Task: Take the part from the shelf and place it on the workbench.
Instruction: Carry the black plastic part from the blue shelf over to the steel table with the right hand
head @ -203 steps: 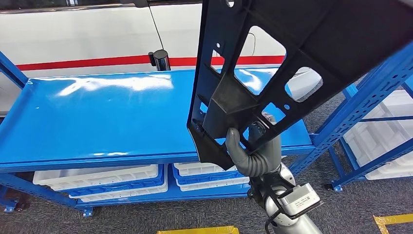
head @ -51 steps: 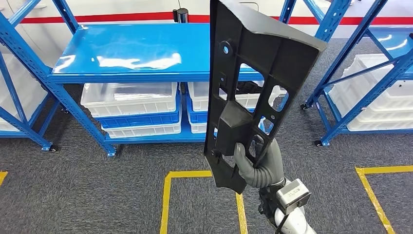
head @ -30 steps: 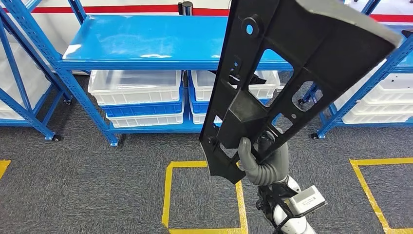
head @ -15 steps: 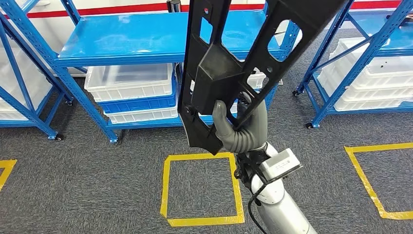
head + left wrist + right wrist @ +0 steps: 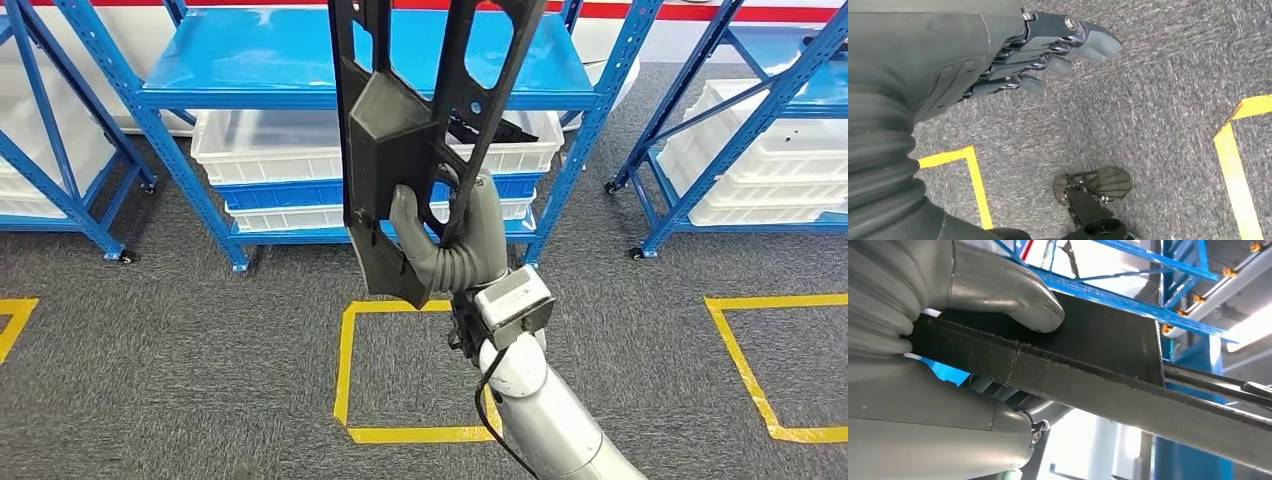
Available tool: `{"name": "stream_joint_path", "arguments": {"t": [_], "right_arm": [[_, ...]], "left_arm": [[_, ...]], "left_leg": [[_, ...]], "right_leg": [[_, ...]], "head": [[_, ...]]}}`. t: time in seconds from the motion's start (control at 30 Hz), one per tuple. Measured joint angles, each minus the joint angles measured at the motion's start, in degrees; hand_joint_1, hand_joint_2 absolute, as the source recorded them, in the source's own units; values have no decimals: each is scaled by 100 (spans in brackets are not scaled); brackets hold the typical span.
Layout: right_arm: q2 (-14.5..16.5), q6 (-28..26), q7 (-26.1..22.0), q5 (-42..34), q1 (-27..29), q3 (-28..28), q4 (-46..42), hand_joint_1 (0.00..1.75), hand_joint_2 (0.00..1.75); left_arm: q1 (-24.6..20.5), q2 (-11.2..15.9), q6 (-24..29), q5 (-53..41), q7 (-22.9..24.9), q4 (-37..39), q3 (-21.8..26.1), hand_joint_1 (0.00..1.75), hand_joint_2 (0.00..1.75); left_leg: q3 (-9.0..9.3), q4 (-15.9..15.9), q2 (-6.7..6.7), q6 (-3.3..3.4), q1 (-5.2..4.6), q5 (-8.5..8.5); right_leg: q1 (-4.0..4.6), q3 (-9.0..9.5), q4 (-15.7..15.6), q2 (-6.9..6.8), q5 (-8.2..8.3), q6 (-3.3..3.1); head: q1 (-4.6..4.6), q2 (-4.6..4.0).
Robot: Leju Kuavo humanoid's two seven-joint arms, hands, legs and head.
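Observation:
The part [image 5: 420,120] is a long black plastic panel with cut-out windows, held upright in front of me and running off the top of the head view. My right hand [image 5: 455,240] grips its lower end, thumb across the near face and fingers behind. In the right wrist view the thumb [image 5: 998,290] presses on the part's flat face. My left hand [image 5: 998,60] hangs over the grey carpet with its fingers [image 5: 1068,45] stretched out and nothing in them.
A blue shelf rack [image 5: 250,60] stands ahead with white and blue bins [image 5: 280,170] on its lower level. More blue racks with white bins [image 5: 760,170] stand at the right. Yellow tape squares [image 5: 345,370] mark the grey carpet.
The whole scene has shifted as the camera moved; the rack now lies straight ahead. The part has swung to a more upright stand and drifted left, still gripped by my right hand.

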Motion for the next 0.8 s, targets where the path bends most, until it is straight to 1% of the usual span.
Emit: {"name": "stream_joint_path", "arguments": {"t": [0.03,0.07,0.1,0.13,0.17,0.2,0.23,0.27,0.3,0.33,0.37,0.4,0.43,0.47,0.5,0.53,0.57,0.6,0.63,0.67,0.7,0.73,0.77,0.8], "right_arm": [[23,-3,0,-9,-15,15,80,175,175],[38,-6,0,-14,-28,30,152,175,175],[50,-8,-1,-16,-40,41,213,175,175],[63,-9,-1,-18,-57,50,257,175,175],[80,-10,-2,-19,-83,59,295,175,175],[102,-10,-3,-19,-105,67,323,175,175],[120,-13,-5,-16,-126,74,345,175,175],[133,-15,-7,-14,-139,81,365,175,175],[140,-18,-9,-12,-144,87,384,175,175],[144,-21,-10,-10,-149,92,403,175,175],[152,-21,-11,-9,-153,97,421,175,175],[166,-21,-11,-9,-158,101,438,175,175],[180,-21,-11,-6,-162,106,453,175,175],[192,-21,-11,0,-165,111,468,175,175],[196,-18,-11,16,-166,120,485,175,175],[193,-14,-11,39,-165,131,503,175,175],[187,-8,-11,72,-163,144,523,175,175],[179,-2,-11,115,-162,162,542,175,175],[173,1,-13,163,-162,182,559,175,175],[168,1,-15,215,-163,201,573,175,175],[164,-3,-19,267,-166,221,583,175,175],[161,-8,-23,312,-166,239,590,175,175],[155,-16,-28,351,-165,255,594,175,175],[146,-26,-32,384,-164,270,597,175,175]], "left_arm": [[-8,-3,-5,-9,8,-1,-11,0,175],[-11,-6,-8,-21,16,-1,-21,0,175],[-12,-10,-9,-31,25,-1,-28,0,175],[-13,-15,-9,-39,37,-1,-34,0,175],[-14,-18,-8,-45,48,-1,-41,0,175],[-14,-21,-6,-48,55,-1,-46,0,175],[-14,-21,-4,-52,60,-1,-49,0,175],[-15,-21,-2,-56,60,-1,-51,0,175],[-14,-22,0,-60,57,-1,-54,0,175],[-13,-21,3,-63,55,-1,-56,0,175],[-11,-21,6,-66,53,-1,-58,0,175],[-8,-20,10,-67,51,-1,-60,0,175],[-6,-18,13,-69,51,-1,-60,0,175],[-5,-17,14,-74,49,-1,-60,0,175],[-4,-17,15,-80,47,-1,-61,0,175],[-4,-17,15,-87,44,-1,-62,0,175],[-3,-17,15,-93,42,-1,-64,0,175],[-3,-17,15,-95,39,-1,-65,0,175],[-5,-16,15,-95,37,-1,-66,0,175],[-10,-16,15,-95,35,-1,-66,0,175],[-16,-16,16,-95,32,-1,-66,0,175],[-21,-17,18,-95,28,-1,-66,0,175],[-24,-18,22,-95,25,-1,-66,0,175],[-23,-19,27,-95,22,-1,-66,0,175]], "left_leg": [[-59,1,2,-1,-1,43],[-116,2,5,-7,-2,87],[-171,2,6,-17,-2,132],[-219,2,5,-31,-2,174],[-263,3,3,-52,-3,219],[-292,-7,3,-83,-5,264],[-310,-16,2,-120,-7,307],[-318,-28,3,-159,-4,349],[-316,-52,4,-201,0,392],[-319,-65,2,-238,8,420],[-336,-58,-2,-267,16,403],[-377,26,-5,-292,22,294],[-455,241,-8,-308,26,87],[-557,562,-10,-321,30,-169],[-667,948,-10,-335,32,-412],[-746,1279,-10,-348,33,-563],[-746,1442,-9,-358,35,-595],[-642,1394,-8,-364,38,-528],[-429,1127,-7,-367,42,-392],[-174,749,-8,-370,48,-280],[53,402,-13,-361,42,-203],[197,160,-20,-346,33,-170],[246,48,-27,-325,21,-185],[237,30,-34,-296,1,-178]], "right_leg": [[-5,-74,272,0,-105,11],[-7,-50,345,0,-116,45],[-11,74,223,-1,-54,90],[-13,303,-111,-1,61,130],[-13,576,-560,-2,147,147],[4,798,-911,-1,225,139],[21,943,-1160,0,269,116],[40,981,-1269,3,283,79],[60,959,-1262,5,326,45],[45,934,-1286,3,360,0],[29,917,-1305,1,401,-48],[10,907,-1325,-2,447,-103],[-10,892,-1341,-5,493,-153],[-7,862,-1340,-6,526,-183],[-1,824,-1336,-8,558,-206],[6,790,-1332,-9,585,-212],[12,761,-1327,-9,606,-208],[12,738,-1320,-8,622,-201],[9,723,-1307,-7,632,-193],[7,709,-1289,-6,636,-183],[18,685,-1265,-5,638,-167],[31,662,-1243,-5,645,-144],[45,636,-1228,-6,657,-115],[54,611,-1224,-5,675,-79]], "head": [[-1,0],[1,0],[2,0],[2,0],[2,0],[-4,0],[-2,0],[-2,0],[1,0],[9,0],[6,0],[2,0],[-8,0],[-19,0],[-27,0],[-31,0],[-31,0],[-32,0],[-32,0],[-33,0],[-34,0],[-35,0],[-37,0],[-35,0]]}}
